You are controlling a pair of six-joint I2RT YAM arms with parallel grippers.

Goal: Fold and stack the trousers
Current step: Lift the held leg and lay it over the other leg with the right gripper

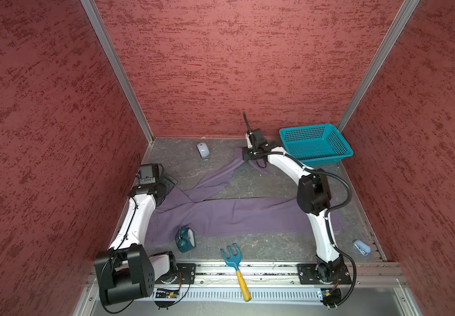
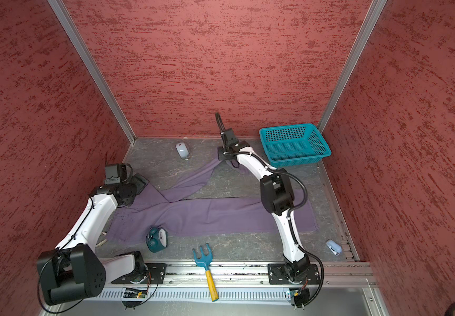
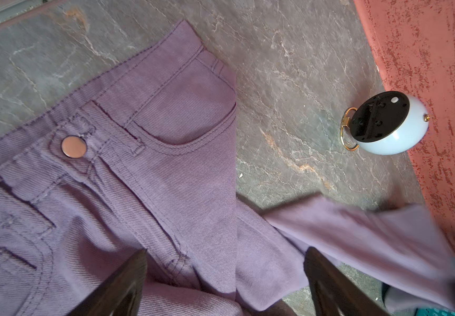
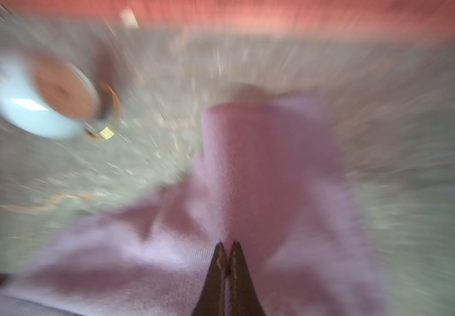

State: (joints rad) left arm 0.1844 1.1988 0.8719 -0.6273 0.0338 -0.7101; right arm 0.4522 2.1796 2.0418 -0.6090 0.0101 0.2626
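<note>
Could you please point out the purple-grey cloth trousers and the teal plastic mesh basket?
purple-grey cloth trousers (image 1: 237,216): in a top view, middle of the near leg.
teal plastic mesh basket (image 1: 305,128): in a top view, its far rim.

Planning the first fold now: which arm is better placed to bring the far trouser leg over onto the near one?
Probably right. The right gripper is shut on the far leg's end of the trousers, near the teal basket. The left gripper hangs open over the waistband, gripping nothing.
</note>
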